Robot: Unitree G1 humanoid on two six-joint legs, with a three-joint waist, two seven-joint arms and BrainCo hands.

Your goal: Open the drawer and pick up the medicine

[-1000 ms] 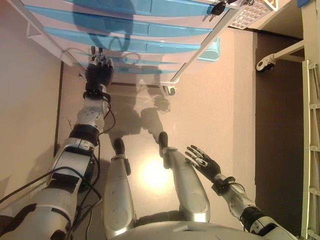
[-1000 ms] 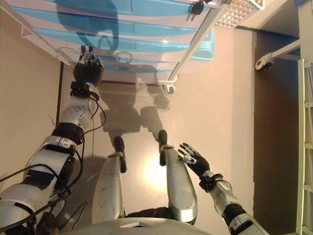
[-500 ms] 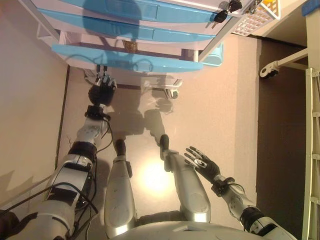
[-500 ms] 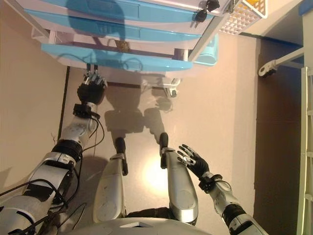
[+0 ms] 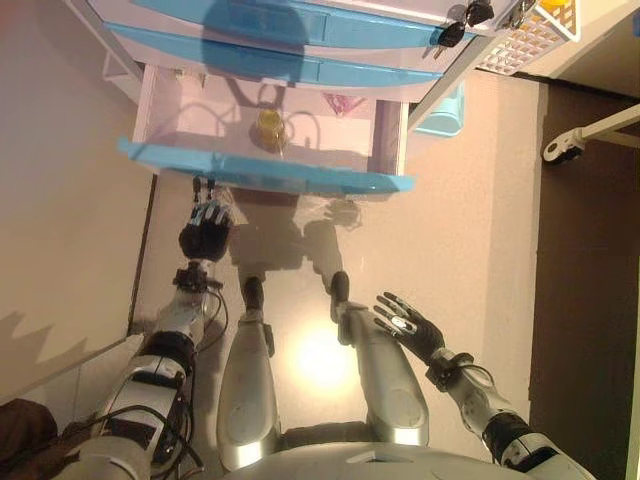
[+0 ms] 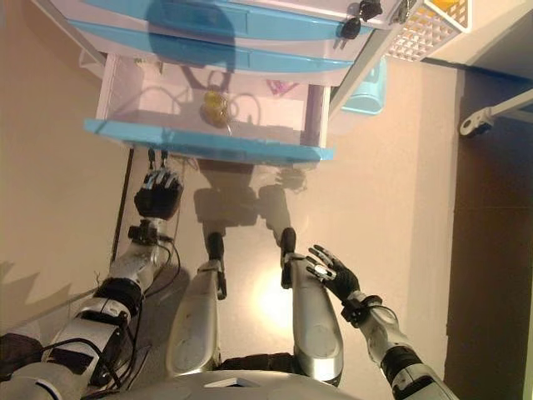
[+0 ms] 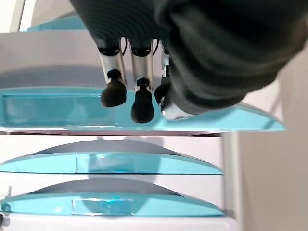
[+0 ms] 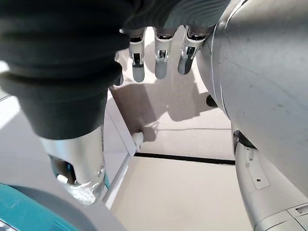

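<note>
Drawer (image 5: pixel 265 178): third-from-top blue-fronted drawer of a white cabinet (image 5: pixel 300 35), pulled well out; its pale interior is open to view from above. Two further blue drawer fronts above it sit flush and closed.

Medicine (image 5: pixel 268 124): small yellowish bottle standing on the drawer floor, near the middle and toward the front. A small pink item (image 5: pixel 343 101) lies deeper in, at the back edge, partly hidden under the drawer above; what it is cannot be told.

Left hand (image 5: pixel 204 230): arm stretched forward and up from the lower left, hand just below the drawer's blue front, toward its left end. Back of the hand faces the head camera. In the left wrist view the fingers (image 7: pixel 114 91) point straight at the blue front, loosely extended side by side, dark tips close to it; contact cannot be confirmed. Nothing is held.

Right hand (image 5: pixel 409 326): low at the right, well apart from the drawer, beside the robot's body. Fingers spread wide and relaxed, palm empty; the right wrist view shows them straight over the floor (image 8: pixel 192 192).

Keys (image 5: pixel 455 25): dark bunch hanging at the cabinet's upper right corner.

White lattice basket (image 5: pixel 525 35): just right of the cabinet top, with something yellow inside.

Floor: beige, with a dark strip along the right side.
</note>
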